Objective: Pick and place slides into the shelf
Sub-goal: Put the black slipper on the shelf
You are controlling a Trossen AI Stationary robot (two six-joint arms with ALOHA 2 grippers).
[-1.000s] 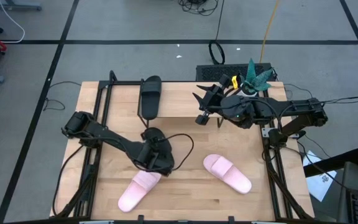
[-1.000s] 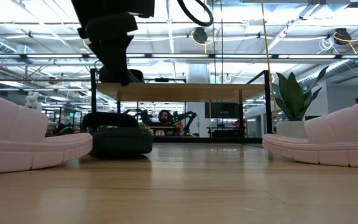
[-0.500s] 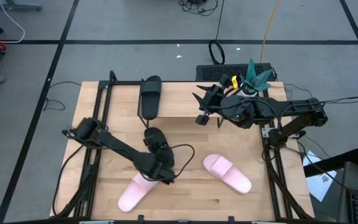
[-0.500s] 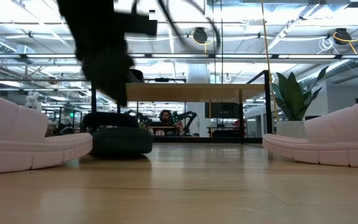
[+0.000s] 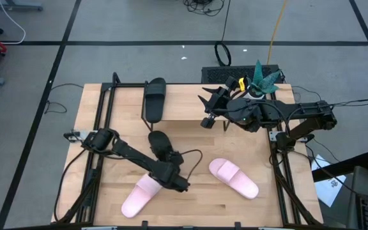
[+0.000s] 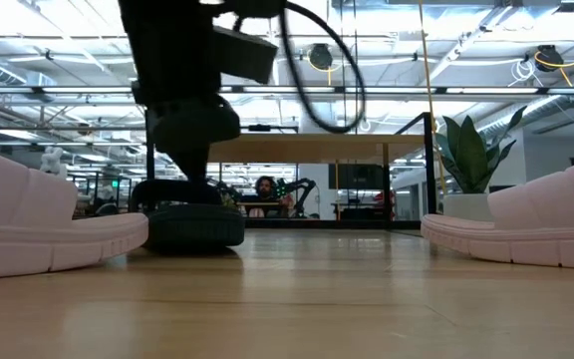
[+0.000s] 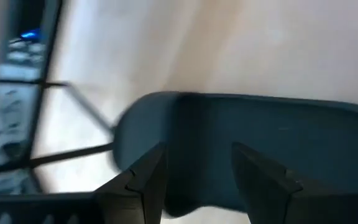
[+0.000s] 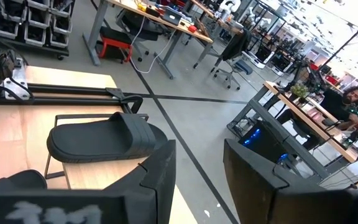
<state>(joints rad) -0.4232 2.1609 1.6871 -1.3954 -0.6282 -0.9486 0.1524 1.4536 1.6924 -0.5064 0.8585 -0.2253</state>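
The second black slide (image 5: 160, 144) lies on the tabletop in front of the shelf (image 5: 184, 102), its long axis running roughly from the shelf toward the table's near edge, and our left gripper (image 5: 171, 176) hangs just past its near end, between it and a pale pink slide (image 5: 142, 193) (the left wrist view shows a dark sandal beyond two parted fingers (image 7: 143, 183) with nothing between them). We judge the left arm far the nearer to this sandal. Our right gripper (image 5: 204, 110) waits over the shelf's right part beside the black slide (image 5: 154, 98) already shelved, jaws apart and empty.
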